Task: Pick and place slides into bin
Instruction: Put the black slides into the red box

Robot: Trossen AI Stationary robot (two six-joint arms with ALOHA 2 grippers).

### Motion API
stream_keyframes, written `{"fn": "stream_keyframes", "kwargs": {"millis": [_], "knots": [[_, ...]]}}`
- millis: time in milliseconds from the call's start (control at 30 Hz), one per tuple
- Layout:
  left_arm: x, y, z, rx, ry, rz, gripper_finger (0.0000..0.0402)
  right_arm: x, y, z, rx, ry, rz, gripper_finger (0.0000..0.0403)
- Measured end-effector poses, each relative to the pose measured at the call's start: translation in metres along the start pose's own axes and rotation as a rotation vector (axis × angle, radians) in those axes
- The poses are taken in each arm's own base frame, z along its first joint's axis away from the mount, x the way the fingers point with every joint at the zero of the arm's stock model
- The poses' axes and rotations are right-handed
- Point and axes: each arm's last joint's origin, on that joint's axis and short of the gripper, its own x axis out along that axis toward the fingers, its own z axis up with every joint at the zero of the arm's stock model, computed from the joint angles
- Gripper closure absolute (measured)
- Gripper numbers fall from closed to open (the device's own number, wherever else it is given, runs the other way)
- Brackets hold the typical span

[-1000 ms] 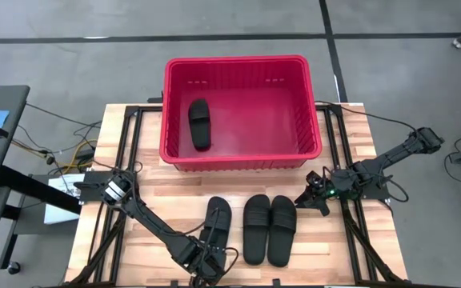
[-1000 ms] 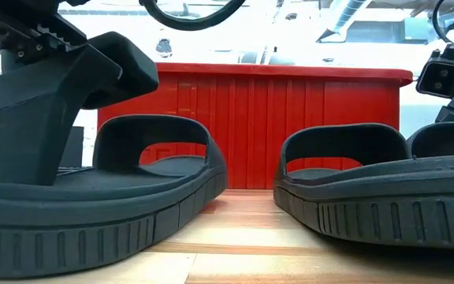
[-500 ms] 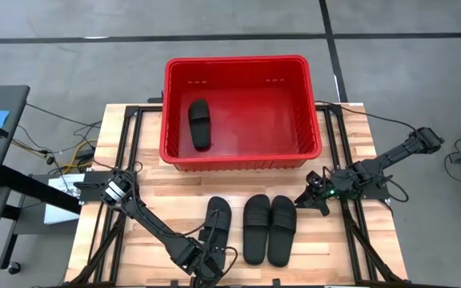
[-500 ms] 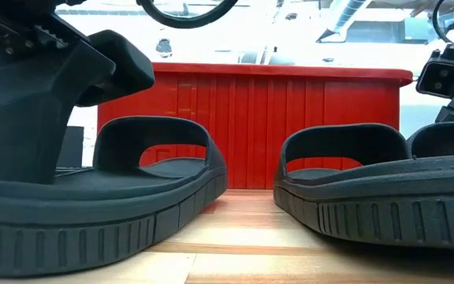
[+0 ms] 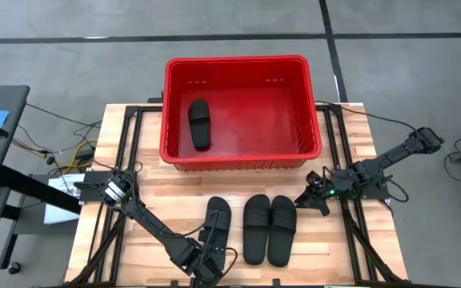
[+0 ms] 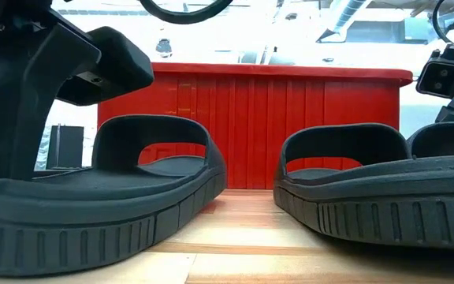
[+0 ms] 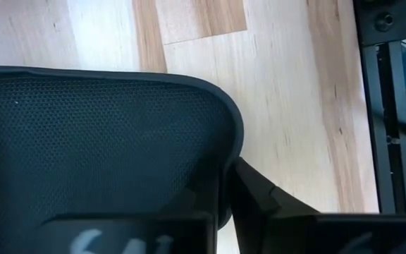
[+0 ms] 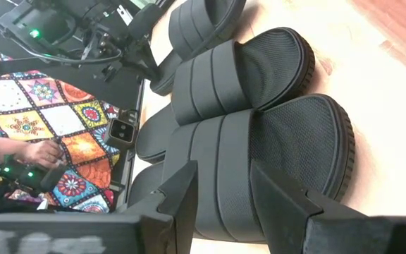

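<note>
Three black slides lie sole-down on the wooden table: one on the left (image 5: 217,222) and a pair side by side (image 5: 256,230) (image 5: 282,230). Another slide (image 5: 199,124) lies on the floor of the red bin (image 5: 242,62) at the table's far side. My left gripper (image 5: 206,258) is at the left slide's heel end, by the table's near edge, and is shut beside it. My right gripper (image 5: 305,200) hovers open just right of the pair, which fills its wrist view (image 8: 259,141). My left gripper has its two fingers beside the heel-end rim (image 7: 225,162) of the left slide. The fingers are closed together, with none of the sole between them. The fingers come down from above. The slide (image 6: 117,197) lies flat on the table.
Black frame rails (image 5: 130,160) run along both sides of the table. A strip of bare wood (image 5: 238,180) separates the bin from the slides. Beyond the table's near edge, a person's hand (image 8: 27,152) rests on a patterned cloth.
My left gripper has shut beside the heel of the left slide; in the low view one finger has swung in against the sole's side. The slide stays flat on the table in the same place.
</note>
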Motion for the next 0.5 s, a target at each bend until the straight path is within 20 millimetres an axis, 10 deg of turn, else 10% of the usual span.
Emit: {"fn": "stream_keyframes", "kwargs": {"millis": [500], "knots": [[-0.004,-0.018,-0.011,0.02,-0.005,0.038,0.0401,0.0,0.0,0.0,0.0,0.0,0.0,0.028]]}}
